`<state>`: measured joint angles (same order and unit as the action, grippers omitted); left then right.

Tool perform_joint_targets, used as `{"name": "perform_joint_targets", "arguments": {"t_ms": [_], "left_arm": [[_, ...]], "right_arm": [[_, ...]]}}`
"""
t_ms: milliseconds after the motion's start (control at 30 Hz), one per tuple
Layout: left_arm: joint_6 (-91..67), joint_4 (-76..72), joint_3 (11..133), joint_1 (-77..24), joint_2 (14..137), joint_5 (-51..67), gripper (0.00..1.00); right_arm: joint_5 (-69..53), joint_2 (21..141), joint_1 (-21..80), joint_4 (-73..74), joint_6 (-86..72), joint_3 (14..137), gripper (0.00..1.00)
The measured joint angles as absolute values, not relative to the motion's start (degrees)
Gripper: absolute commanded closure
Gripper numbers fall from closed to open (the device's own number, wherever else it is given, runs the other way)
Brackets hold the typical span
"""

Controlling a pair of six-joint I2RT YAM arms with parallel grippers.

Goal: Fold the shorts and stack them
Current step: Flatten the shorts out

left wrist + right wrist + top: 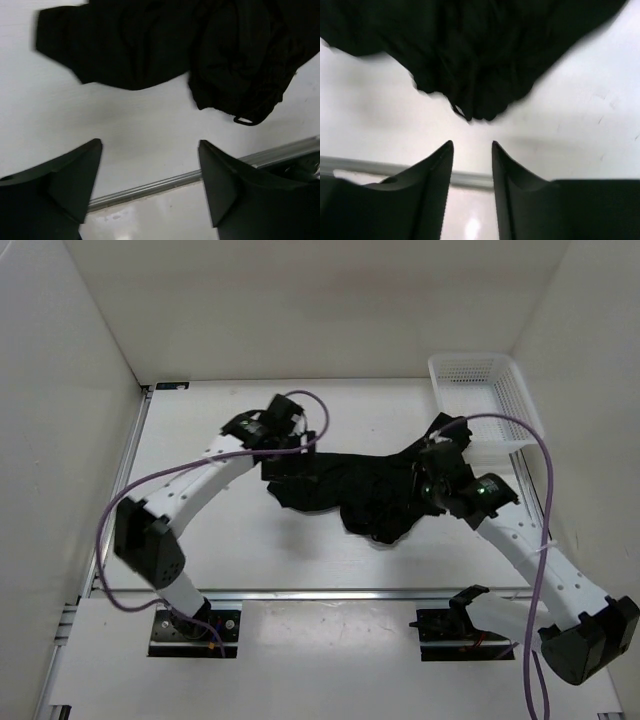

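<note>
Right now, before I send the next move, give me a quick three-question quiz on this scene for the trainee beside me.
1. True or false: the shorts already lie folded flat.
2. Which has its jaws wider apart? A) left gripper B) right gripper C) neither, both are clamped on cloth
3. Fill in: the white basket stands at the far ____ corner of the table.
Key: 1 false, they lie crumpled; 2 A, and neither holds anything; 3 right.
</note>
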<state>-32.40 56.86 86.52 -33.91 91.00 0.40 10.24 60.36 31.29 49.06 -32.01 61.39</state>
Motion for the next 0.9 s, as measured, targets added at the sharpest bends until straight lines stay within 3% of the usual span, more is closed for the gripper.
{"name": "perform_joint_targets", "arguments": {"t_ms": [33,67,133,367,567,633,733,900], "left_arm": [[-32.4,56.2,87.7,-35.6,94.2,1.0,0.02],[-32.3,55.4,88.8,-37.1,97.3,1.7,0.00],[-32.5,54.6,91.3,-38.9,103.4,3.4,0.00],[-32.1,53.2,101.6,-39.5,117.4,8.8,0.00],[-31.5,51.8,106.4,-40.5,122.7,12.8,0.20],[-31.2,51.9,106.4,-40.8,123.6,13.6,0.53],[-31.0,52.1,106.4,-41.0,124.7,14.4,0.90],[-30.5,52.0,106.4,-41.1,124.8,15.5,0.90]], "right_arm": [[8.8,59.9,31.3,48.5,-33.7,58.1,0.23],[7.4,59.9,31.3,48.2,-35.7,55.0,0.11],[4.5,60.0,31.3,47.2,-38.8,48.9,0.00],[-0.7,58.4,29.4,43.8,-47.4,40.1,0.04],[-3.6,57.8,22.8,38.5,-49.4,35.5,0.10],[-4.4,58.4,21.1,37.1,-49.4,34.9,0.12],[-6.6,59.7,18.1,33.6,-49.4,34.0,0.13],[-10.2,64.8,14.9,26.9,-49.6,33.1,0.22]]}}
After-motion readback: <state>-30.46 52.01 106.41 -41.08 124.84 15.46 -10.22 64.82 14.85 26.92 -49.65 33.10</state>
